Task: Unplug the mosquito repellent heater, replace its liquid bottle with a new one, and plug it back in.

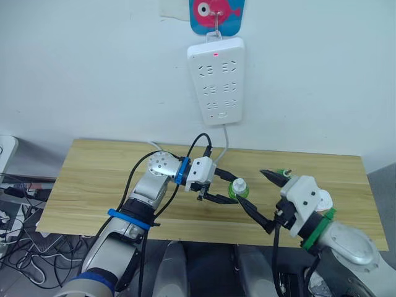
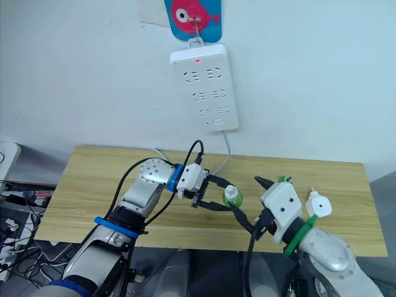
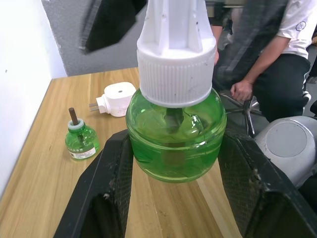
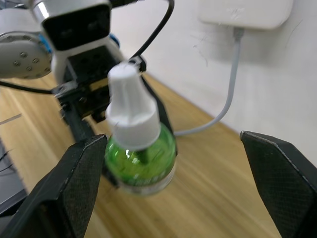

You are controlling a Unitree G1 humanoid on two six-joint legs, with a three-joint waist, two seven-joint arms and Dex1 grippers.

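Wooden surface (image 1: 93,179) below wall strip (image 1: 216,79). Left end effector (image 1: 224,188) grips capped green bottle (image 1: 238,189); right end effector (image 1: 258,197) spread wide beside it. Heater (image 3: 116,98) lies unplugged near uncapped bottle (image 3: 80,141).

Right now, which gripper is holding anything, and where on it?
The left gripper holds the capped green liquid bottle by its round body, one finger on each side. The right gripper is open beside it, holding nothing.

Green bottle (image 3: 174,144) w/ white cap; white heater (image 3: 116,99); black pincer fingers (image 3: 106,193); light wood-grain counter (image 1: 93,179); white power strip (image 1: 216,80).
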